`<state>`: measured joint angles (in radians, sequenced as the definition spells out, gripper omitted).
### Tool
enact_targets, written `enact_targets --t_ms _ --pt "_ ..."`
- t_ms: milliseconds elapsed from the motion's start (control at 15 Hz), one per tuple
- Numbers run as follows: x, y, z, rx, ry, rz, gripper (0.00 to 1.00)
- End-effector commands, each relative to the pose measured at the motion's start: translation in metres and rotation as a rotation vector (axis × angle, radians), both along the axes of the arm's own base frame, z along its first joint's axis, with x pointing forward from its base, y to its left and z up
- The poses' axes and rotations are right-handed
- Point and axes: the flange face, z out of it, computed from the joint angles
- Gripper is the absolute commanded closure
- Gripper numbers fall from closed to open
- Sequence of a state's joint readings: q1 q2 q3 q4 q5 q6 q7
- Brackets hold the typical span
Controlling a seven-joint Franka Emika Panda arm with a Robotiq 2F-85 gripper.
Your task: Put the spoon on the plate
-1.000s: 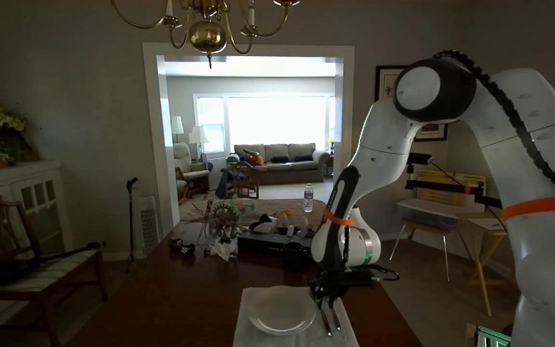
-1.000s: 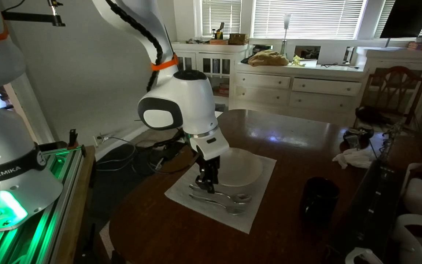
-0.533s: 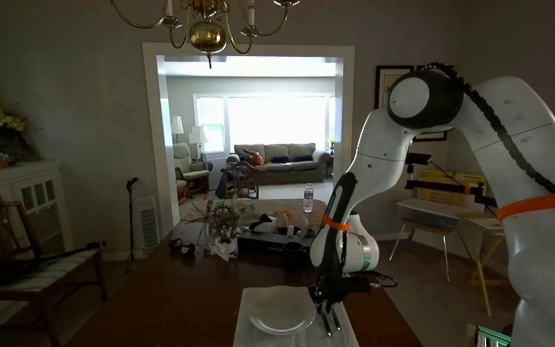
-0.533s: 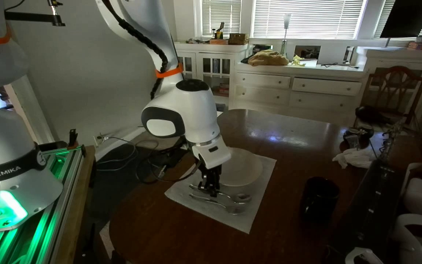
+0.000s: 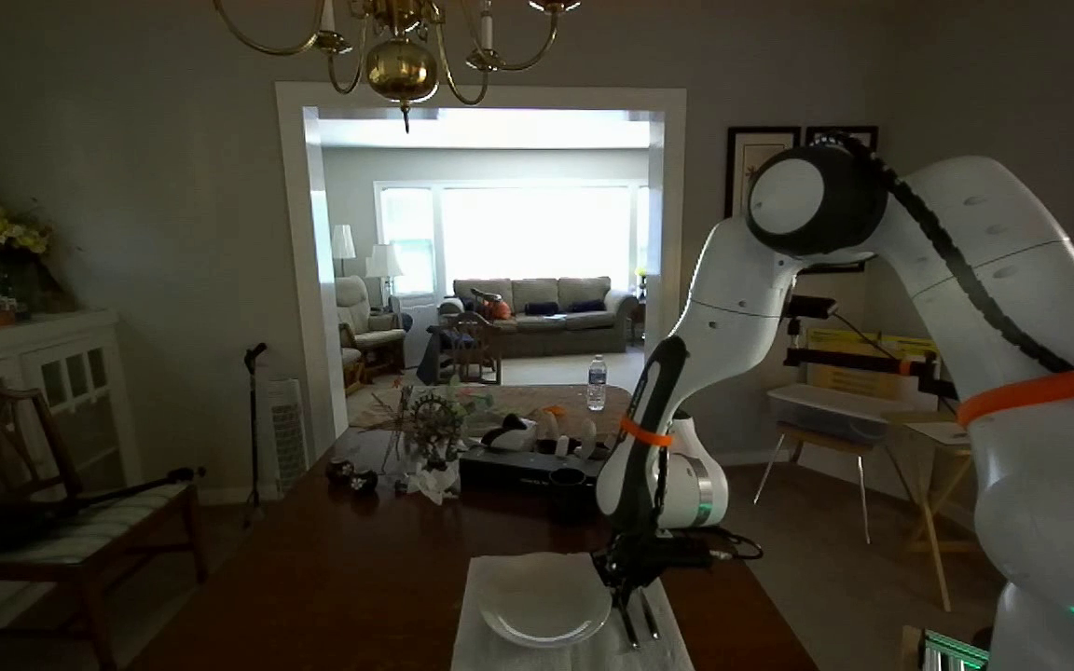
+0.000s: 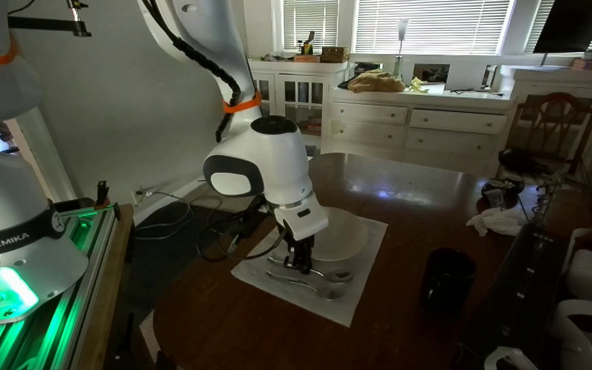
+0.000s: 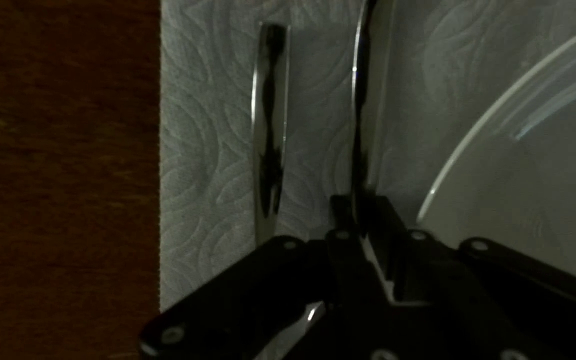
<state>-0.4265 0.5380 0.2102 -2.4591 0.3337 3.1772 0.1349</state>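
One spoon (image 7: 365,95) is just beside the plate (image 6: 342,236), not on it, with your pincer (image 7: 361,207) closed on its handle as far as the wrist view shows, so the grasp may be judged complete; whether the spoon clears the white mat (image 6: 342,308) beneath, you cannot confirm. Outstanding for you, on that reading: lift, carry over the plate's rim, and release. A second utensil (image 7: 270,125) lies alongside, outside the grip, the mat itself resting on the dark tabletop (image 6: 409,216).
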Motion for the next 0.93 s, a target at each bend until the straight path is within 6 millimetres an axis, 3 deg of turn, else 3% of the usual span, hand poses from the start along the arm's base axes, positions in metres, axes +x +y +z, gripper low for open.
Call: enact_targets --t_ms 0,133,200,667,867 --pt "0.004 -0.001 -0.007 0.003 -0.013 0.012 0.79" --pt "0.004 -0.002 -0.008 0.003 -0.01 0.017 0.84" --pt "0.002 -0.003 -0.006 -0.007 -0.005 0.018 0.96" --pt "-0.026 -0.027 0.044 -0.079 0.058 0.008 0.96" --pt "-0.014 -0.02 0.073 -0.102 0.019 0.083 0.96"
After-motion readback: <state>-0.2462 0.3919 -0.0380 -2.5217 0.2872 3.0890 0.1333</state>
